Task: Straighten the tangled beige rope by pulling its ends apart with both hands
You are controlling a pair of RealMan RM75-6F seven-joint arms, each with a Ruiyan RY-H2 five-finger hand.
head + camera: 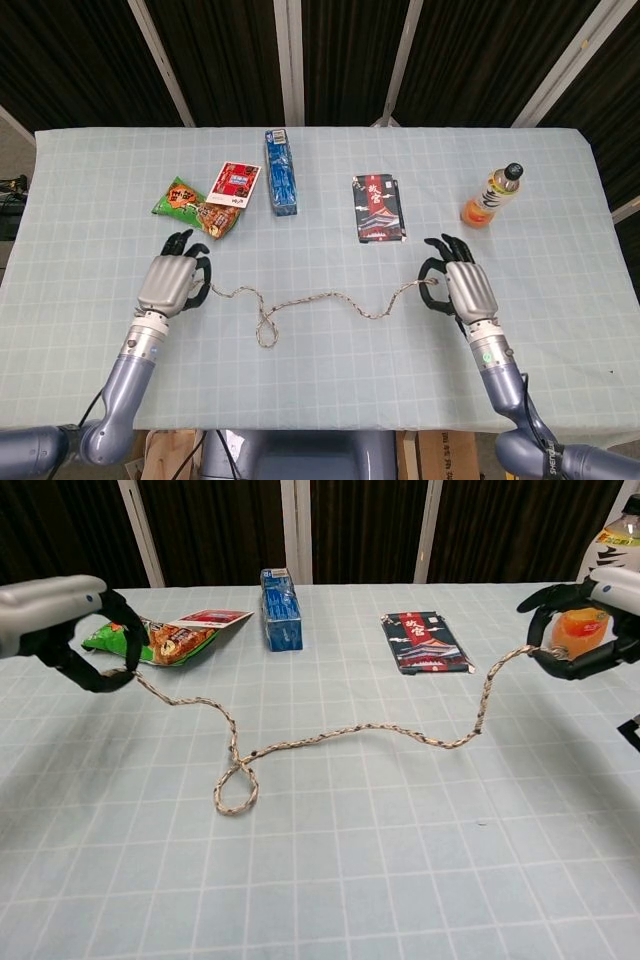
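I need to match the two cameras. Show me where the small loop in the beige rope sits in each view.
Head view: the loop lies left of centre, nearer the left hand than the right hand.
Chest view: the loop lies left of centre on the table.
Shared landmark: the blue box, straight beyond the loop in both views.

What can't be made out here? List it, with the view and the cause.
- Rope ends: hidden inside left hand and right hand, both views.
- Small loop: knot or plain crossing, too small in both.
- Bottle: chest view, cut by the edge, behind the right hand.
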